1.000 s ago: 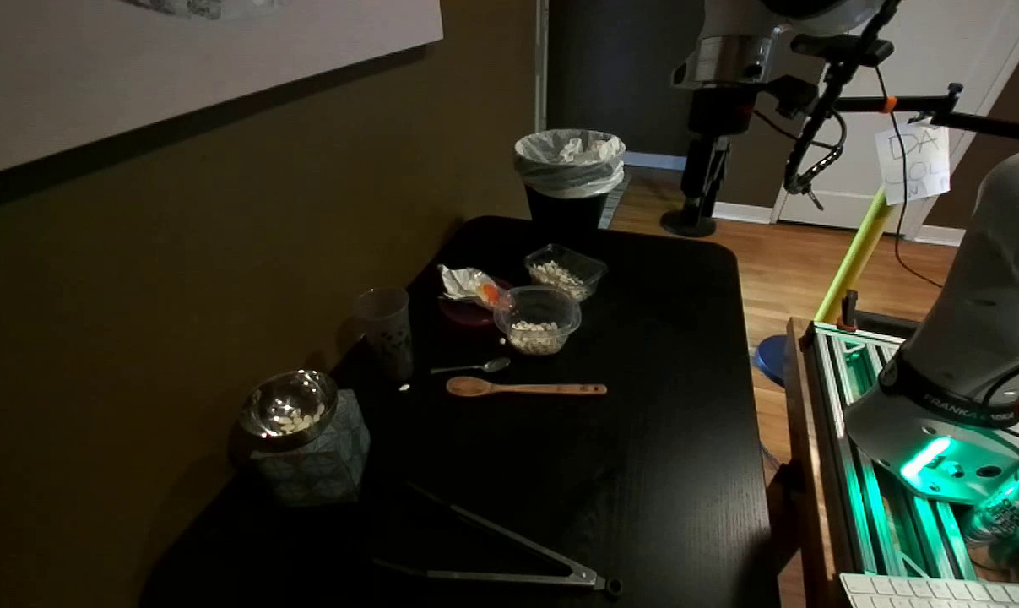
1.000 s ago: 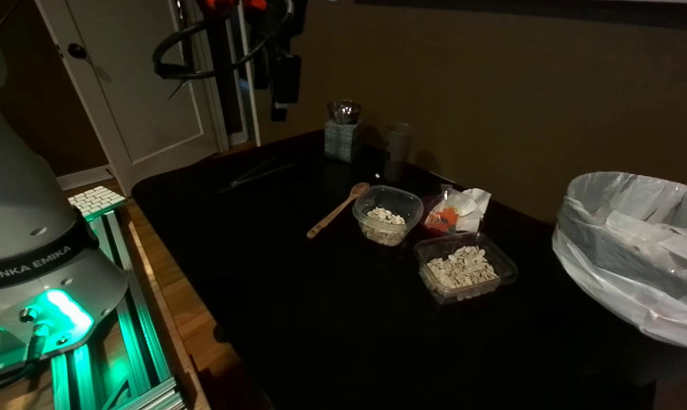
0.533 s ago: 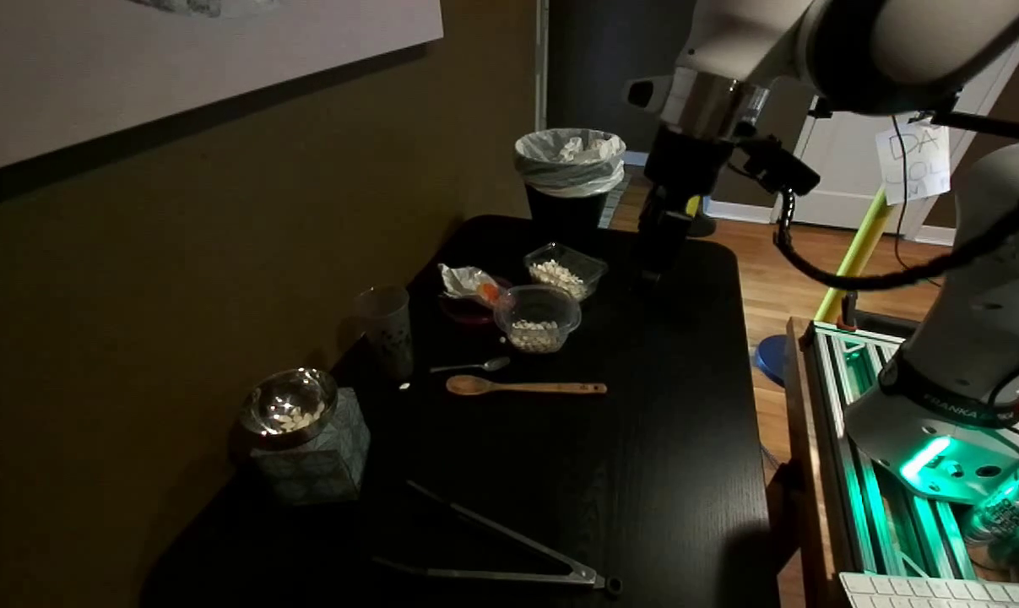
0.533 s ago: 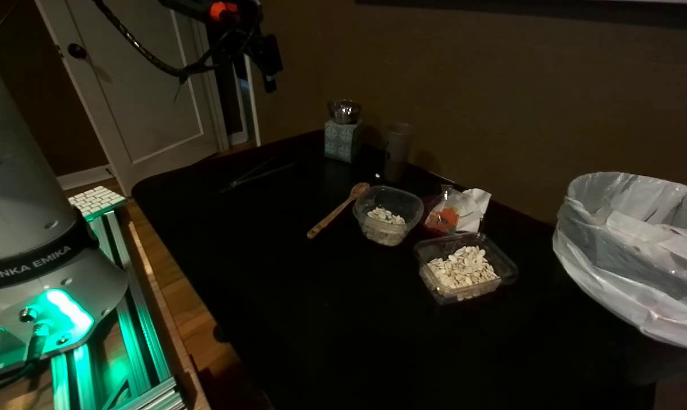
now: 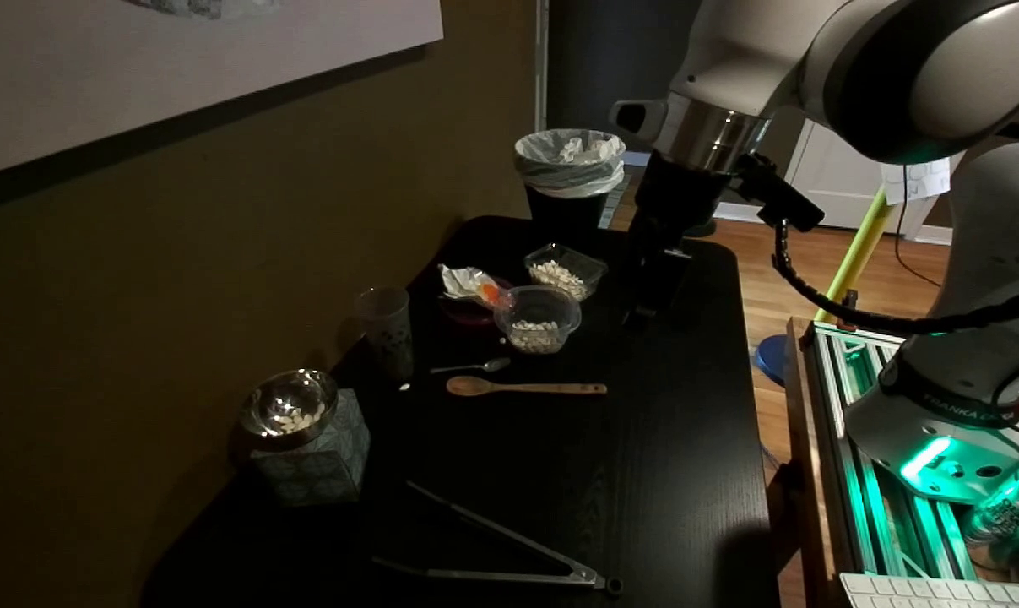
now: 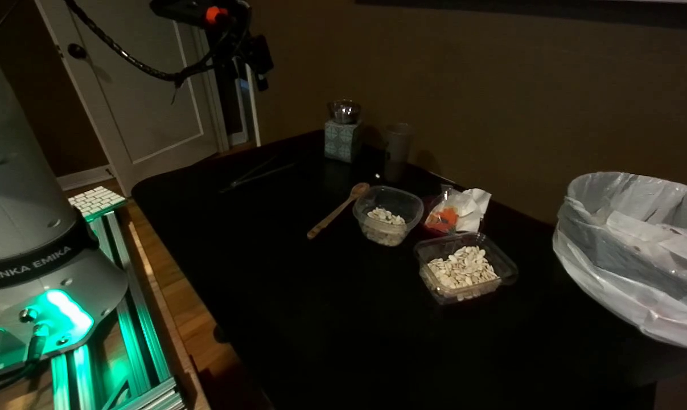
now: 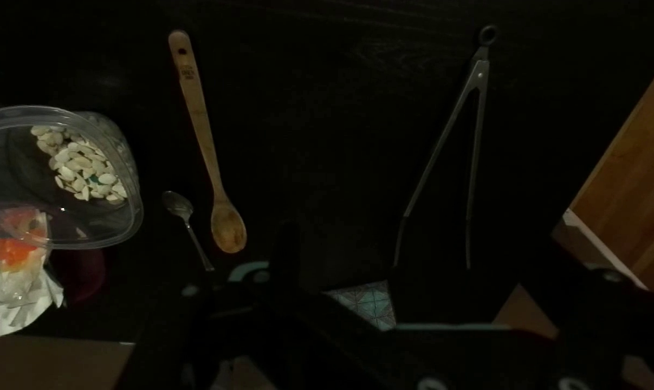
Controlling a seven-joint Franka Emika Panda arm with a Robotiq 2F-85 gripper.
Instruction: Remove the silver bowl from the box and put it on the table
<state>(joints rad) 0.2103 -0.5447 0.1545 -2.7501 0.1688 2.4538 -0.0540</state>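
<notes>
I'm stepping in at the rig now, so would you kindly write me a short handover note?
Gripper: in the air, away from the bowl and holding nothing that shows; it is open.
Job's things: the bowl sits on top of the box, with pale seeds in it; the box stands on the table.
Done: no part of the bowl's move yet.
Left: grasp the bowl, lift it off the box, set it on the table. I'd keep it level, since the seeds could spill.

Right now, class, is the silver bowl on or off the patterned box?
On: in both exterior views, the silver bowl sits atop the patterned box.
</notes>
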